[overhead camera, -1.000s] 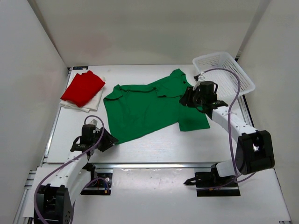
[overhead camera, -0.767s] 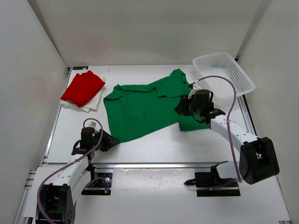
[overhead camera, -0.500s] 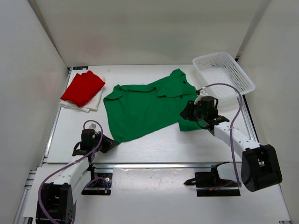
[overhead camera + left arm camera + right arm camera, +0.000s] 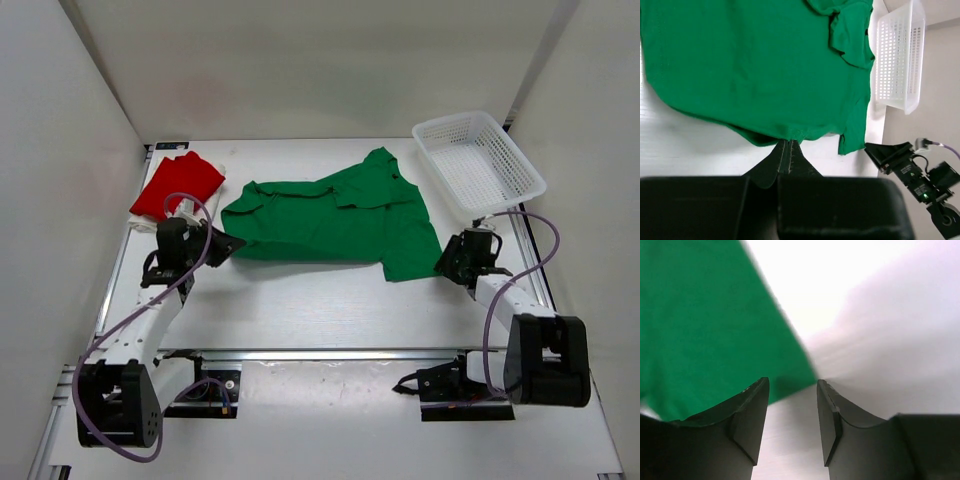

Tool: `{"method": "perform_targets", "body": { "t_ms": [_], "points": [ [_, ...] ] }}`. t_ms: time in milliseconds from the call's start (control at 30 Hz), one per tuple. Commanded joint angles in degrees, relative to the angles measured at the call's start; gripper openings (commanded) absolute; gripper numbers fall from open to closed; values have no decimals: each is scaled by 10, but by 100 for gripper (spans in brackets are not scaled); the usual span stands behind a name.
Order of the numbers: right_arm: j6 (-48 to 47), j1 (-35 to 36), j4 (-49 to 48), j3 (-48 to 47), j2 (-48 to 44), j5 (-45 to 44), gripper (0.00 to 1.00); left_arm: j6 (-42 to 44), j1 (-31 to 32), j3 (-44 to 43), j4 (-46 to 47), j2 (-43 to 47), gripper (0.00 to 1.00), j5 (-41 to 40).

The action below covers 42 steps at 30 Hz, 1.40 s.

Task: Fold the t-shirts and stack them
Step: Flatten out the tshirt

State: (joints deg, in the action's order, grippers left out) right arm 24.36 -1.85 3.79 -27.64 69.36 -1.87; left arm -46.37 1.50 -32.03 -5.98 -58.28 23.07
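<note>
Item: green t-shirt (image 4: pixel 330 225), spread flat left of the basket (image 4: pixel 478 160). My left gripper (image 4: pixel 228 244) pinches its hem farthest from the basket; my right gripper (image 4: pixel 446 262) gapes empty at the basket-side corner. Risk: if my right misses that corner, a one-sided pull bunches the cloth.

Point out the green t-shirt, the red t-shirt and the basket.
green t-shirt (image 4: pixel 330 225), top view, middle of its body
red t-shirt (image 4: pixel 180 178), top view, middle of the folded cloth
basket (image 4: pixel 480 165), top view, bare mesh floor
</note>
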Motion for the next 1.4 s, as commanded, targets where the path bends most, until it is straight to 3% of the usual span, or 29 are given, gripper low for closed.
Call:
{"method": "perform_targets", "body": {
  "t_ms": [0, 300, 467, 633, 733, 867, 1000, 1200, 1300, 1333, 1367],
  "points": [
    [13, -30, -15, -7, 37, -1, 42, -11, -9, 13, 24, -5, 0, 50],
    [10, -8, 52, -76, 104, -24, 37, -5, -13, -3, 51, -2, 0, 61],
    [24, -11, 61, -58, 83, -19, 34, -11, -6, -8, 74, -28, 0, 84],
    [32, 2, 89, -68, 100, -29, 21, -5, 6, -30, 72, -58, 0, 87],
    [29, 0, 75, -67, 101, -17, 2, 6, 20, -44, 67, -68, 0, 87],
    [32, 16, 65, -66, 67, 10, 0, 19, 43, -76, 69, -85, 0, 97],
    [41, 71, 110, -86, -67, 4, 0, 55, 84, -186, 1, -137, 0, 138],
    [54, 219, 276, -222, -256, -166, 0, 107, 120, -318, -72, -131, 0, 132],
    [51, 299, 336, -334, -275, -240, 0, 75, 96, -365, -78, -107, 0, 155],
    [46, 315, 355, -380, -276, -270, 0, 49, 71, -362, -34, -103, 0, 214],
    [43, 355, 363, -425, -272, -304, 0, -33, 39, -344, 73, -96, 0, 282]
  ]
}}
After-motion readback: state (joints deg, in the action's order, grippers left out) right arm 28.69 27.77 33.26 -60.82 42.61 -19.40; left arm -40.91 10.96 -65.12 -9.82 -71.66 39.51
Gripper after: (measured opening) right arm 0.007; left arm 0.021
